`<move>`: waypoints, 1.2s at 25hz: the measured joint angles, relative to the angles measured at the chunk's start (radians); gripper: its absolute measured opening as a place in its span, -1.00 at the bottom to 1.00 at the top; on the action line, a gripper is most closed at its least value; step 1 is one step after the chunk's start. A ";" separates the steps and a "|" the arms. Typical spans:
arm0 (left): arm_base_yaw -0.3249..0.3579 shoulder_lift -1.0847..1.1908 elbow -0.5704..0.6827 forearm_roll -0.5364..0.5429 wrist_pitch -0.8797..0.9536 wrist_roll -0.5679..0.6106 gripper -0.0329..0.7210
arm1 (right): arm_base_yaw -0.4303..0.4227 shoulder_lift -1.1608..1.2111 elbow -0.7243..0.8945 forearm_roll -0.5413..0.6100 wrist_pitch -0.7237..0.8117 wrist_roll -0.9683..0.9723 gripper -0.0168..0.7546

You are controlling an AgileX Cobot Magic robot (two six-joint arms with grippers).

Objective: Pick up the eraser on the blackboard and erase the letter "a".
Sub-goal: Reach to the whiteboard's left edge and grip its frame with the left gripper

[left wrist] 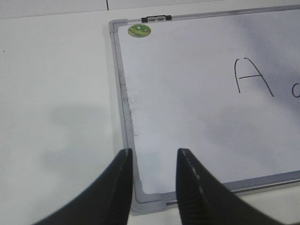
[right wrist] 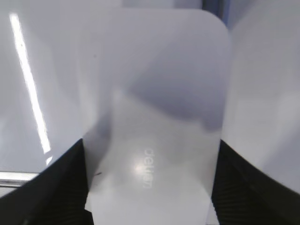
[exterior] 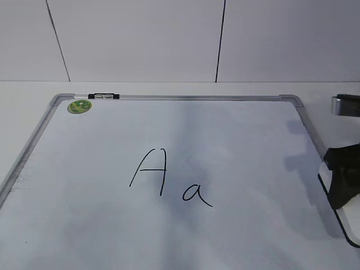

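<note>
The blackboard [exterior: 185, 98] is a white dry-erase board with a silver frame, lying flat on the table. The small letter "a" [exterior: 196, 194] is written right of a taller capital "A" [exterior: 151, 170]. The white eraser [exterior: 344, 224] lies at the board's right edge, and in the right wrist view [right wrist: 159, 108] it fills the middle of the frame. My right gripper [exterior: 343, 180] has one finger against each long side of the eraser [right wrist: 151, 146]. My left gripper [left wrist: 153, 152] is open and empty above the board's near left corner [left wrist: 123, 93]. Only the left edge of the "a" [left wrist: 296, 90] shows there.
A round green sticker [exterior: 79, 106] sits in the board's far left corner. A black and silver clip [exterior: 104, 96] sits on the top frame. A silver and black part of my right arm shows at the far right. White table surrounds the board, and a wall stands behind.
</note>
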 joint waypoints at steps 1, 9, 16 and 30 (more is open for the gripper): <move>0.000 0.026 -0.005 0.005 -0.006 0.000 -0.28 | 0.000 -0.008 -0.003 0.000 0.013 0.003 0.50; -0.012 0.262 -0.015 0.036 -0.074 0.000 -0.28 | 0.000 -0.055 -0.010 0.009 0.060 0.009 0.50; -0.014 0.486 -0.024 0.047 -0.170 -0.003 -0.28 | 0.000 -0.068 -0.010 0.038 0.063 0.011 0.50; -0.014 1.139 -0.390 0.050 -0.147 -0.054 -0.28 | 0.000 -0.068 -0.010 0.121 0.063 -0.030 0.50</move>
